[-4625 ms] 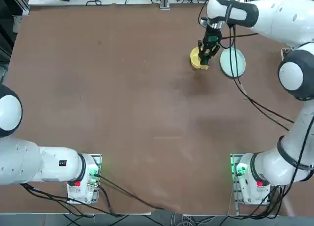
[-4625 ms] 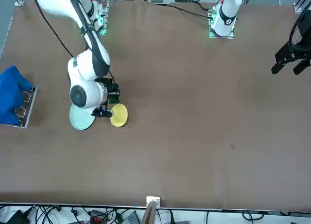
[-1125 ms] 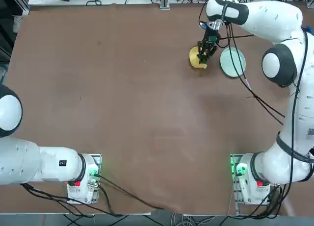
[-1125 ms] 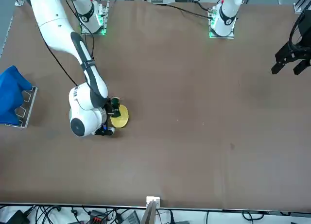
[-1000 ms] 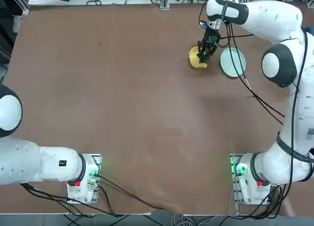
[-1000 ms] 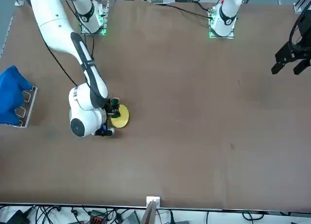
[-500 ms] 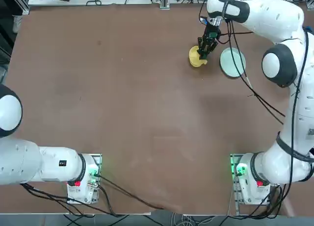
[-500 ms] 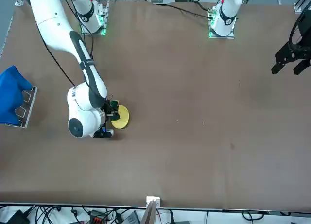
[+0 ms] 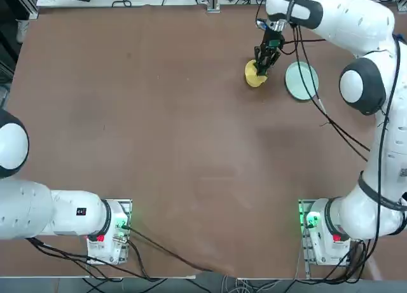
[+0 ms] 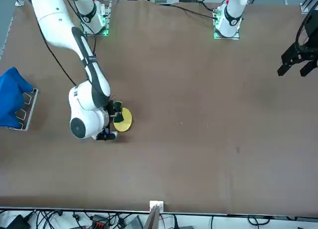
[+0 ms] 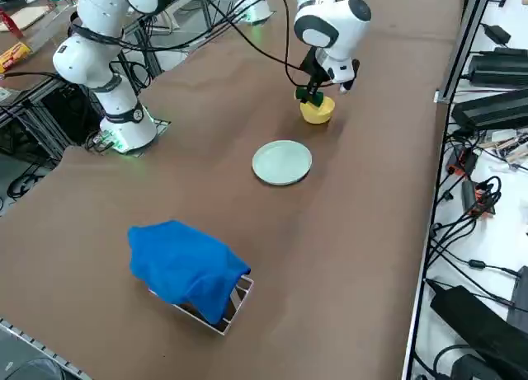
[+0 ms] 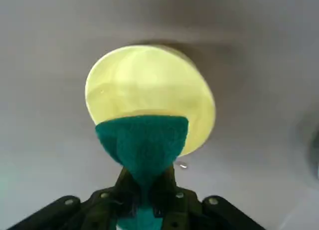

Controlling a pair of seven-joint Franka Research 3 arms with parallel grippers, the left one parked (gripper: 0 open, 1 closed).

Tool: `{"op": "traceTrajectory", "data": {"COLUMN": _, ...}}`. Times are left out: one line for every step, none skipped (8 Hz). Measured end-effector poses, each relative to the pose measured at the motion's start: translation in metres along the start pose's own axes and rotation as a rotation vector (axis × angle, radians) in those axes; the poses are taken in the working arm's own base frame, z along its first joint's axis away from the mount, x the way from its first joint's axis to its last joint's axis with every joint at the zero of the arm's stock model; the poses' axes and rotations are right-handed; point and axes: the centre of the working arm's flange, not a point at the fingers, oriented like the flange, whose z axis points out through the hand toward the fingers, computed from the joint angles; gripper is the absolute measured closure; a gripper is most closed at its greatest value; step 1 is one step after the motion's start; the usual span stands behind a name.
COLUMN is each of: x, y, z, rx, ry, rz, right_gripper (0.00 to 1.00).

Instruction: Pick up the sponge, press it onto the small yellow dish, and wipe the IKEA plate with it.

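My right gripper (image 9: 262,63) hangs over the small yellow dish (image 9: 255,77) at the far right of the table, shut on the sponge (image 12: 142,142). In the wrist view the sponge's dark green face bulges out past the fingers and overlaps the near rim of the dish (image 12: 149,85). In the right side view the sponge (image 11: 311,96) sits just at the dish's (image 11: 318,111) rim; I cannot tell whether they touch. The pale mint IKEA plate (image 9: 301,72) lies bare beside the dish, also in the right side view (image 11: 282,162). In the front view the arm's wrist hides the plate.
A blue cloth (image 11: 186,265) is draped over a small rack near the table's right edge, past the plate. The arm's black cables (image 9: 305,48) trail over the plate. Bare brown tabletop (image 9: 159,115) stretches to the left of the dish.
The right gripper, still shut on the sponge, has shifted slightly toward the far table edge over the dish. Dish and plate have not moved.
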Motion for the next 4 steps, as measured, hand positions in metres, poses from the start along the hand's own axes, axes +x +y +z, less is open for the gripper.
{"op": "traceTrajectory", "data": {"x": 0.0, "y": -0.003, "z": 0.005, "rx": -0.005, "ry": -0.007, "rz": -0.003, "right_gripper": 0.85}}
{"op": "traceTrajectory", "data": {"x": 0.002, "y": -0.001, "z": 0.01, "rx": -0.009, "ry": -0.013, "rz": 0.001, "right_gripper": 0.85}}
{"op": "traceTrajectory", "data": {"x": 0.004, "y": 0.005, "z": 0.012, "rx": -0.012, "ry": -0.014, "rz": 0.01, "right_gripper": 0.85}}
{"op": "traceTrajectory", "data": {"x": 0.006, "y": 0.01, "z": 0.012, "rx": -0.015, "ry": -0.011, "rz": 0.018, "right_gripper": 0.85}}
